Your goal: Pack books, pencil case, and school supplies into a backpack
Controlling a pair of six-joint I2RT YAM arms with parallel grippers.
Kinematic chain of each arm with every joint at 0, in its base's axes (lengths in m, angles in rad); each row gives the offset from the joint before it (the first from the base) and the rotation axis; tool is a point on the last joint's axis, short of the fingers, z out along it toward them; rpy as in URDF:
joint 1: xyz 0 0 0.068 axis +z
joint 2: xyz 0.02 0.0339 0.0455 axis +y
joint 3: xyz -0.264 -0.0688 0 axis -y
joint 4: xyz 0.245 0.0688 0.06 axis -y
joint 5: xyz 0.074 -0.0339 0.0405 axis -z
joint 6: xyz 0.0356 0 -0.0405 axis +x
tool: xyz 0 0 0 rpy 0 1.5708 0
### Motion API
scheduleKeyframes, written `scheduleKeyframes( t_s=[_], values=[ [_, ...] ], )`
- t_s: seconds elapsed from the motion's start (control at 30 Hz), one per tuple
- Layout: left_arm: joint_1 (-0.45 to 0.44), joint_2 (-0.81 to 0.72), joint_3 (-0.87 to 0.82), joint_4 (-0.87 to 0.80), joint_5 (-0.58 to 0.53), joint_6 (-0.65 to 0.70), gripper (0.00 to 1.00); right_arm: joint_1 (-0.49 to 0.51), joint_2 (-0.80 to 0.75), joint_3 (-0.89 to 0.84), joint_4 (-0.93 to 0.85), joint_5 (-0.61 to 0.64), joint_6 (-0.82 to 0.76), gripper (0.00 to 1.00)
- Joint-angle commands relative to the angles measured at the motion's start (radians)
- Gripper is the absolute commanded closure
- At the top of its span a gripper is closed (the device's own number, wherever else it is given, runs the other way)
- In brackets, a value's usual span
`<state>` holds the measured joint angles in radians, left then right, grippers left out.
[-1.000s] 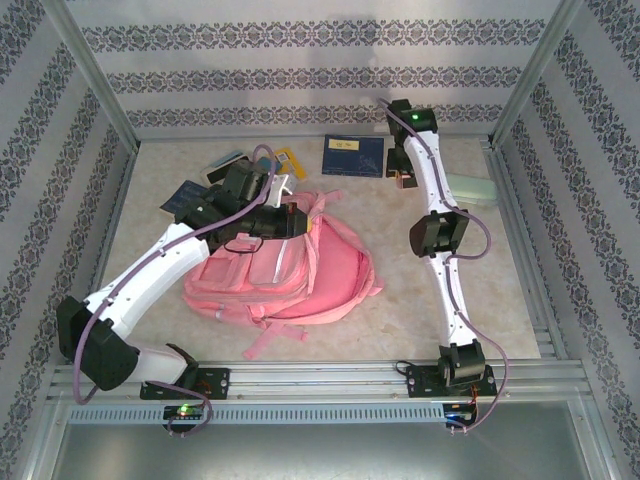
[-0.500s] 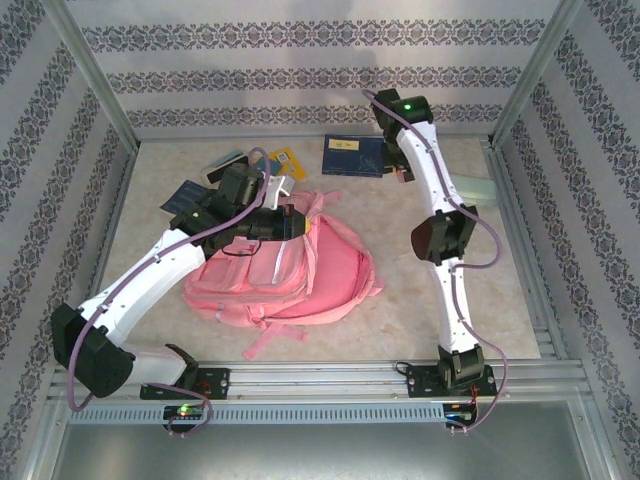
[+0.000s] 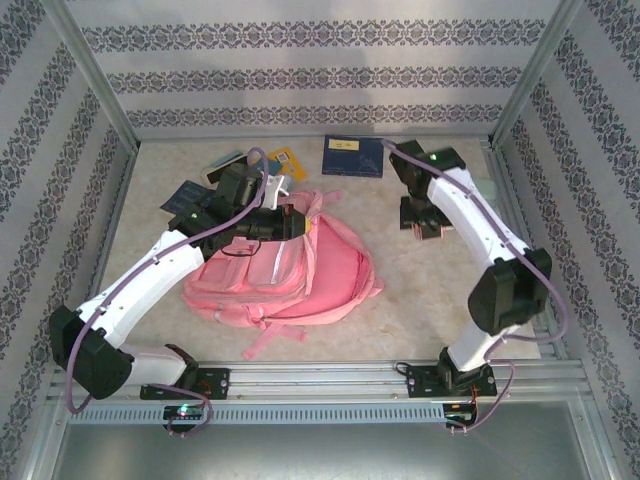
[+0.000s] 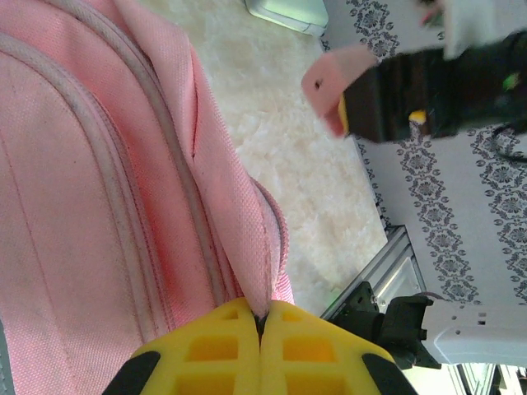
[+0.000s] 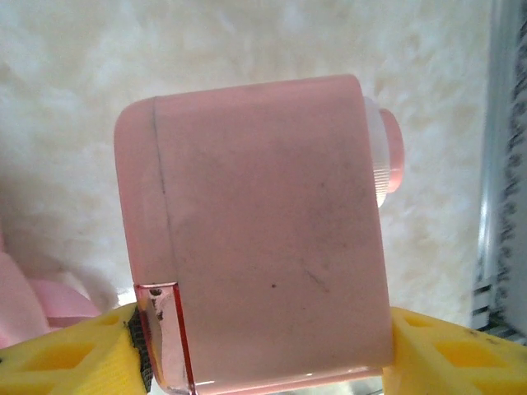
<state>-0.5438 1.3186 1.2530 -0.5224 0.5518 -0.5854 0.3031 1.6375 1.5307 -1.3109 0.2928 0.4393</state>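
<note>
Your left gripper (image 4: pixel 262 325) pinches the backpack (image 4: pixel 99 164) by its rim, apparently opening it for the pink block (image 5: pixel 263 214) clamped in your right gripper (image 5: pixel 255 354).

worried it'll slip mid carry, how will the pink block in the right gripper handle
The pink block looks like rigid, glossy plastic, so it likely won't deform but could slide in the right gripper. It seems small against the backpack, so probably light. Flat faces suggest it won't roll.
</note>
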Motion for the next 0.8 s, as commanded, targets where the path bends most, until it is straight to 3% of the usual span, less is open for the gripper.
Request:
scheduleKeyframes(
  t_s=[0.0, 0.13, 0.4, 0.53, 0.77],
  values=[
    [-0.007, 0.006, 0.035, 0.016, 0.027, -0.007, 1.0, 0.009, -0.157, -0.213, 0.322, -0.12, 0.028, 0.33],
    [-0.008, 0.027, 0.087, -0.032, 0.048, -0.008, 1.0, 0.023, -0.325, -0.411, 0.47, -0.207, 0.026, 0.33],
    [0.002, 0.061, 0.208, -0.2, 0.135, 0.059, 1.0, 0.083, -0.616, -0.636, 0.678, -0.446, 0.042, 0.35],
    [0.025, 0.069, 0.25, -0.235, 0.168, 0.056, 1.0, 0.139, -0.667, -0.695, 0.783, -0.537, 0.061, 0.36],
    [0.045, 0.082, 0.276, -0.258, 0.183, 0.057, 1.0, 0.283, -0.609, -0.737, 0.942, -0.537, 0.044, 0.36]
  ],
)
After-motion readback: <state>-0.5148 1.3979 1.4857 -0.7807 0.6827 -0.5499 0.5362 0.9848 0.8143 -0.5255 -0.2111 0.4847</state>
